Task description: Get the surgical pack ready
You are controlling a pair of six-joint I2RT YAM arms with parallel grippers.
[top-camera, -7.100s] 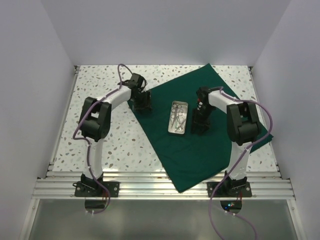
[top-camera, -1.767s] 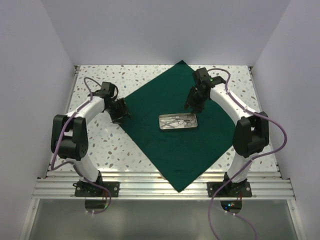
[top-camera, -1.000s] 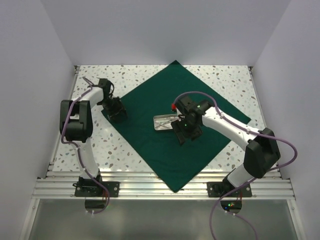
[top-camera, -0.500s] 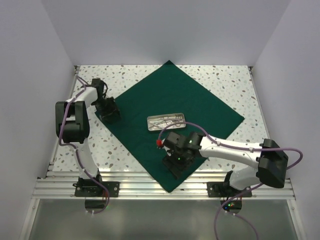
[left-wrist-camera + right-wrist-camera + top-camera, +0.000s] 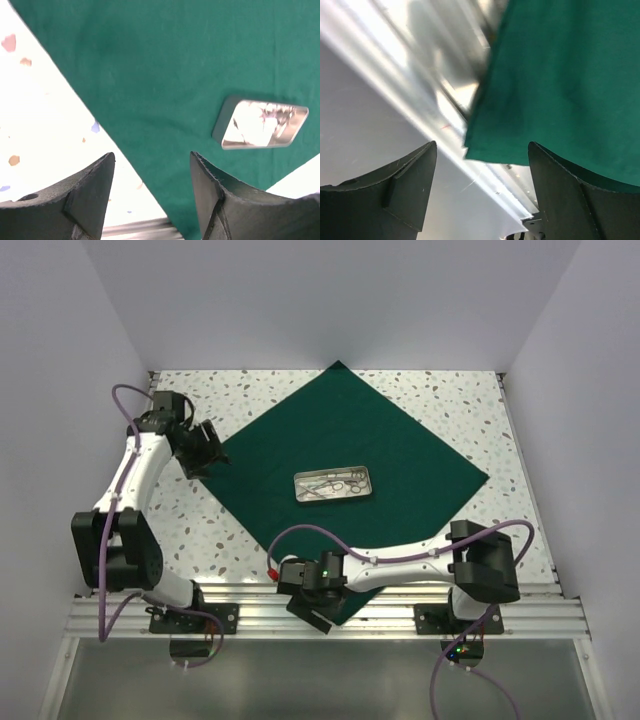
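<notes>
Top external view: the dark green drape (image 5: 350,430) lies flat as a diamond on the speckled table (image 5: 450,395), and its near corner reaches over the metal rail (image 5: 110,612) at the front edge. The small steel tray (image 5: 371,484) sits about mid-drape, with silver instruments (image 5: 330,486) inside it.

The left gripper (image 5: 208,448) hangs just beside the drape's left corner. Through the left wrist camera its fingers (image 5: 90,190) stand wide apart with nothing between them, above the drape's edge, and the tray shows off to the right.

The right gripper (image 5: 312,608) is down at the near corner. The right wrist view shows its fingers (image 5: 410,185) spread, and the cloth's corner lies in the gap. I cannot tell whether either finger touches it.
</notes>
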